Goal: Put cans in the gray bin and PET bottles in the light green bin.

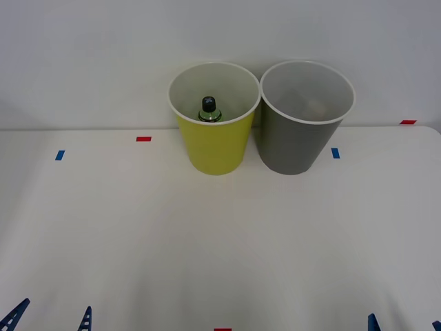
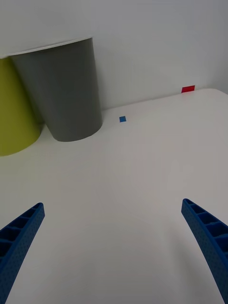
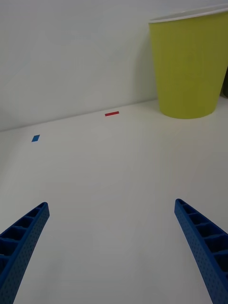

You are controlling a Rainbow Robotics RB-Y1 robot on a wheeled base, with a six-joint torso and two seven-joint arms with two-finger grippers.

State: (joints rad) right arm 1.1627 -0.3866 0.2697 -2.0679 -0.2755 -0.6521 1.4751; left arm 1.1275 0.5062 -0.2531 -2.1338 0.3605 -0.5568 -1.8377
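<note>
The light green bin (image 1: 214, 141) stands at the back middle of the table, against the wall. Inside it a PET bottle (image 1: 210, 110) stands upright, its black cap and silvery shoulder showing below the rim line. Touching it on the right is the gray bin (image 1: 298, 141); a faint shape lies in its bottom, too dim to name. My left gripper (image 1: 52, 318) is open at the near left edge, far from both bins. My right gripper (image 1: 405, 323) is open at the near right edge. The wrist views show the gray bin (image 2: 61, 90) and the light green bin (image 3: 190, 66) from the side.
Small tape marks lie on the white table: red (image 1: 143, 138) and blue (image 1: 59, 155) at the left, blue (image 1: 335, 153) and red (image 1: 408, 122) at the right, red (image 1: 222, 329) at the near edge. A white wall rises right behind the bins.
</note>
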